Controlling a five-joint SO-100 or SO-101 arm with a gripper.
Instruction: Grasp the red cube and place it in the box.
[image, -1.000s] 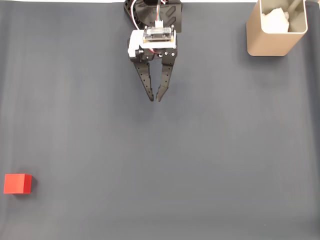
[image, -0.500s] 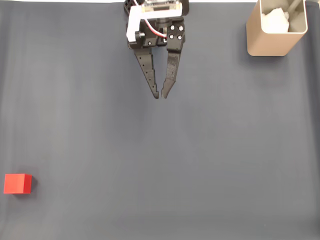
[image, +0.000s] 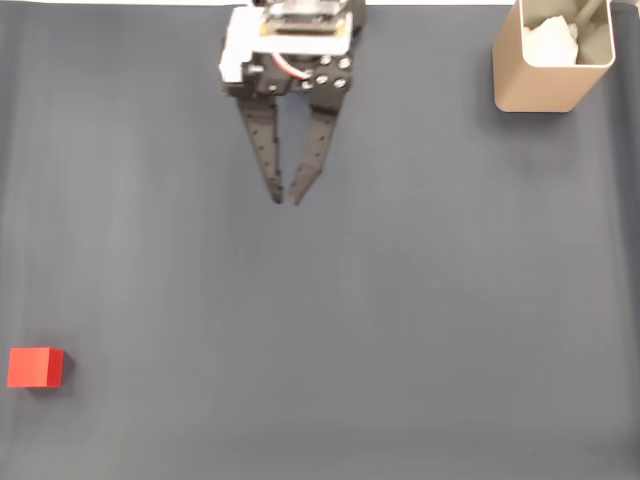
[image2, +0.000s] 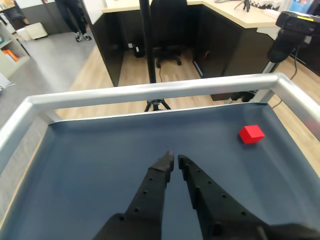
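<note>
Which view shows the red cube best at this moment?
The wrist view: the red cube sits whole on the dark mat, three faces visible, well inside the frame and ahead of the gripper. The fixed view catches the cube from above at the picture's far left edge, flatter.

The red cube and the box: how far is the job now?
Nothing looks done yet. The red cube lies on the dark mat, far from the gripper, whose nearly closed fingers hold nothing. The box stands in the far corner, without the cube inside. Approach, grasp, carry and drop are all left.
</note>
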